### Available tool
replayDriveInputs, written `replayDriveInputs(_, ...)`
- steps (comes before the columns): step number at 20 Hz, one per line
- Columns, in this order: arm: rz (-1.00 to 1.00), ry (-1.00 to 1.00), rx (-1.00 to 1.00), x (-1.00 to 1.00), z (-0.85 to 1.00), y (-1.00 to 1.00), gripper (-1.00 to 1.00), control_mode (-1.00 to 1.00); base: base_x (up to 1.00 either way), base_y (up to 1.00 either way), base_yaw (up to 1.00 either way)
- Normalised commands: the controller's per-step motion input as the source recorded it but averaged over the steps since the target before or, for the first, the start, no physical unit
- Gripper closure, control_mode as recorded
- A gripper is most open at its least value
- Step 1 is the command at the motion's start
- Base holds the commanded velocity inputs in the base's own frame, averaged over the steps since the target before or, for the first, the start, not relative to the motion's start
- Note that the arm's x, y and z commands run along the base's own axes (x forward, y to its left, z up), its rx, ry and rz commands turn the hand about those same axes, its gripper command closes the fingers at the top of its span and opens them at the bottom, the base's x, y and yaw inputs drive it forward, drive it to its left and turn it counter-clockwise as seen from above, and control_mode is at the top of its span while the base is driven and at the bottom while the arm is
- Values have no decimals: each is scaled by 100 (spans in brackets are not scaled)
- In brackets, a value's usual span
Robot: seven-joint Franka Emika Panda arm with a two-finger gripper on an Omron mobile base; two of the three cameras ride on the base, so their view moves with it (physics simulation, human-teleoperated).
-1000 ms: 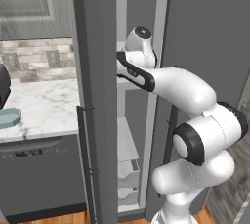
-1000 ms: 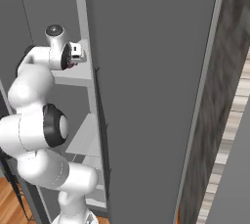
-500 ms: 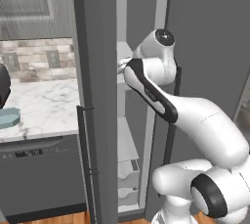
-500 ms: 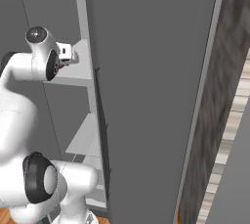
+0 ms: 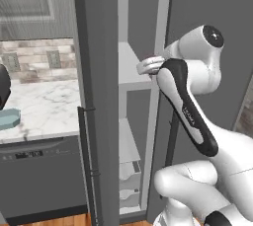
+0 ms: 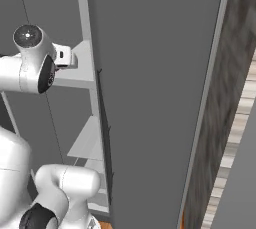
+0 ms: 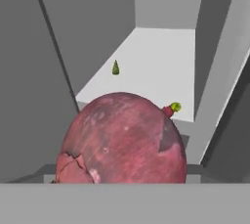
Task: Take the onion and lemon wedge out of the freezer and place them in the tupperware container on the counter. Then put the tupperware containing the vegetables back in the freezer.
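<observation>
My gripper (image 6: 75, 59) reaches into the freezer (image 5: 143, 47) at its upper shelf, jaws closed around the onion. The onion (image 7: 122, 140) is held in my gripper, off that shelf, the lemon wedge (image 7: 115, 67) lying farther back on it.

The onion (image 7: 122, 137) is a round, mottled red ball with a cracked patch low on one side; it is held in the gripper, in front of the near edge of a white shelf inside the freezer (image 5: 99, 96). Farther from the tool, well beyond the onion on the same shelf, stands the lemon wedge (image 7: 115, 67), a tiny yellow-green point, upright. The freezer is tall and dark grey, its narrow door open. Well off to the tool's left, the pale teal tupperware container (image 5: 9, 119) lies on the white marble bench (image 5: 44, 106).
</observation>
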Motion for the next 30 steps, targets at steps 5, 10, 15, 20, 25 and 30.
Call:
replayDriveInputs(5,0,0,0,-100,17,-23,100,-100,0,0,0)
replayDriveInputs(10,-11,0,0,-99,3,-34,100,-100,0,0,0)
replayDriveInputs(15,-27,3,0,-78,0,-64,100,-100,0,0,0)
replayDriveInputs(20,-19,7,0,-12,0,-43,100,-100,0,0,0)
replayDriveInputs(25,-4,3,0,0,0,-1,100,-100,0,0,0)
replayDriveInputs(30,0,0,0,0,0,0,100,-100,0,0,0)
